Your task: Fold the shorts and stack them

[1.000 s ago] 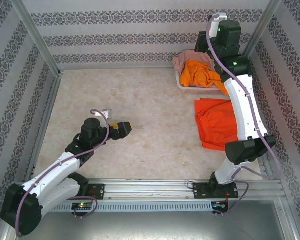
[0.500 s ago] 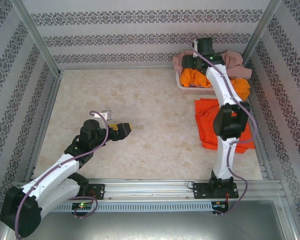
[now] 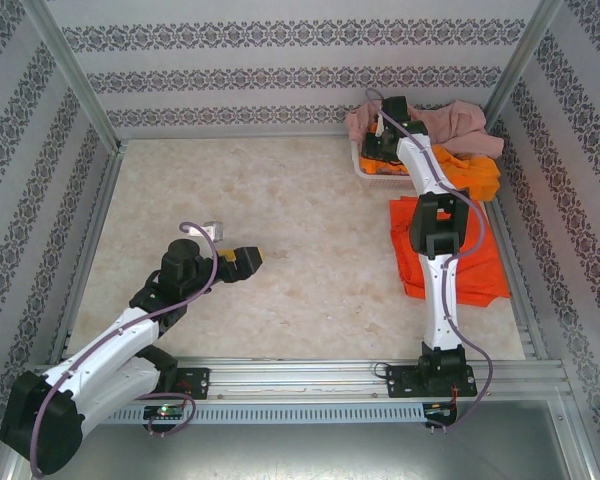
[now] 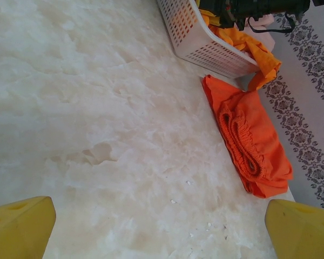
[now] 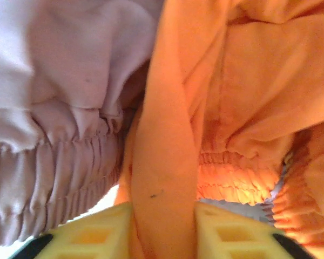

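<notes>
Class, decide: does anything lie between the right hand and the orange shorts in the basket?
Nothing visible does. A fold of the orange shorts sits between the right hand's fingers, inside the basket; the pink shorts lie beside that fold, not between.

Bright, even, diffuse light; faint soft shadows. Right wrist view soft-focus, orange shorts (image 5: 167, 162) glowing, backlit near bottom.

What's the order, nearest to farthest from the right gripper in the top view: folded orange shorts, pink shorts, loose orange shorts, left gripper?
1. loose orange shorts: pinched in the right gripper, in the basket.
2. pink shorts: right beside it, over the far rim.
3. folded orange shorts: on the table, nearer the bases.
4. left gripper: far left, open.
</notes>
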Tool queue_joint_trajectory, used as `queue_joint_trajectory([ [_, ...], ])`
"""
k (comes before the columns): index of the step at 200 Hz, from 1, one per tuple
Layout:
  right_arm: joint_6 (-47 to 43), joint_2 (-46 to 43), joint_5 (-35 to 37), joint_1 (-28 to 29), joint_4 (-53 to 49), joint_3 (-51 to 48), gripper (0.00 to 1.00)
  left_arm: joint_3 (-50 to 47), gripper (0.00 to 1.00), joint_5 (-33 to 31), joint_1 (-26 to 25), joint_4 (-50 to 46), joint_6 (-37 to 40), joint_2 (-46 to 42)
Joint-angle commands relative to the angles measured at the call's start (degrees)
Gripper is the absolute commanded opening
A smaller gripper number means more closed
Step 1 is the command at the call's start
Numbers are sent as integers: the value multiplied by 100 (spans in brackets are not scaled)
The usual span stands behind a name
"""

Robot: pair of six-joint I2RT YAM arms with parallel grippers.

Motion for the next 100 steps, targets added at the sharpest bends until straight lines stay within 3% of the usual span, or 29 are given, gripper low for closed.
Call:
queue_joint_trajectory([
  [1, 299, -90, -361, -87, -87, 200, 8, -89, 100, -72, 85, -74, 95, -4],
  [17, 345, -527, -385, -89, 23, 43, 0, -94, 100, -79, 83, -43, 93, -3],
  [100, 641, -3815, 191, 128, 1575, -1445, 0, -124, 100, 4, 100, 158, -1, 64],
])
